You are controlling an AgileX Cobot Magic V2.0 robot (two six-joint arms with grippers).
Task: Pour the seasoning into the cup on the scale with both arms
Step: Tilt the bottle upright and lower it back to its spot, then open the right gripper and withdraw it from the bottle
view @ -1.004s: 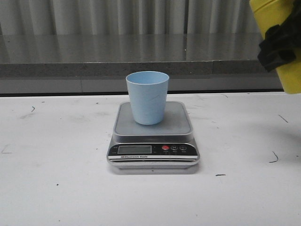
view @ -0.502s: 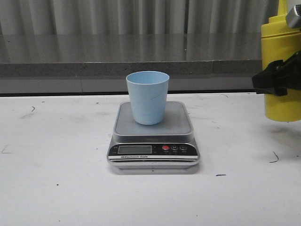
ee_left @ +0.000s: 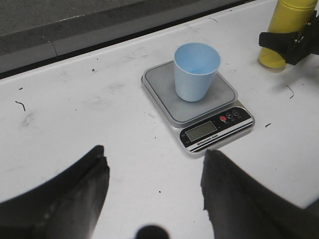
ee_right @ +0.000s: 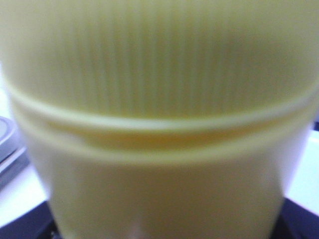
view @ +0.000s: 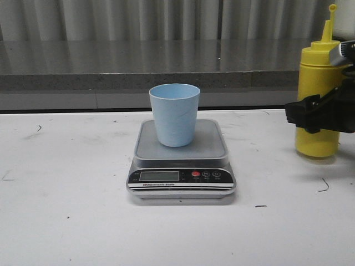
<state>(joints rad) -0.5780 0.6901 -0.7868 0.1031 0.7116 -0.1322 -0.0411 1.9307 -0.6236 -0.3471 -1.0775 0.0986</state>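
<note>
The yellow seasoning bottle (view: 315,66) stands upright at the table's right side, nozzle up, and looks set down on the table. My right gripper (view: 310,113) is shut around its middle. The bottle also shows in the left wrist view (ee_left: 286,15) and fills the right wrist view (ee_right: 159,99). The light blue cup (view: 174,113) stands upright on the scale's grey platform (view: 213,147), and I see no contents in it from the left wrist view (ee_left: 196,69). The scale (ee_left: 209,130) sits mid-table. My left gripper (ee_left: 154,169) is open and empty, above the table in front of the scale and to its left.
A grey ledge and a corrugated wall (view: 111,61) run behind the table. The white tabletop (view: 66,194) has small dark scuff marks. The left arm is out of the front view.
The right gripper has lowered the bottle from high at the right edge and brought it upright, its base now down at the table. The cup and scale have not moved.
</note>
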